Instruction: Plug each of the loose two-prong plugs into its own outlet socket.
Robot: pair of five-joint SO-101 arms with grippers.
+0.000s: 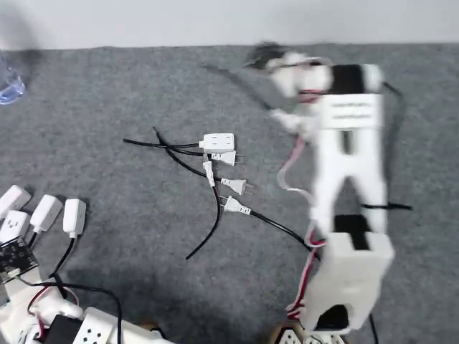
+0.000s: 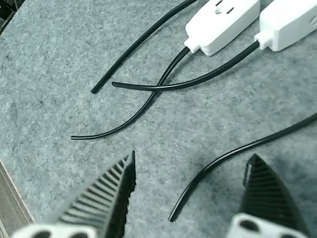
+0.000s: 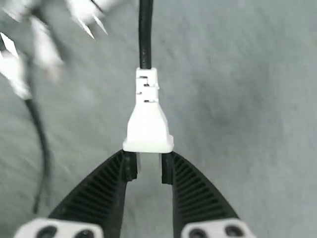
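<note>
Grey felt mat [image 1: 143, 236], clear container [image 1: 8, 84]

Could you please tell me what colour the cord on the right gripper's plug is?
Black cord, white plug; clearest in the right wrist view.

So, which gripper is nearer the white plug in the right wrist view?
Right: the right gripper grips the white plug by its prongs; the left gripper hovers open over other cords, away from it.

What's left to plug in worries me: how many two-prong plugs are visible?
5. Mid-table: upper plug beside the outlet socket, middle plug, lower plug, another just below the outlet socket; held plug in the right gripper. Others may be hidden.
</note>
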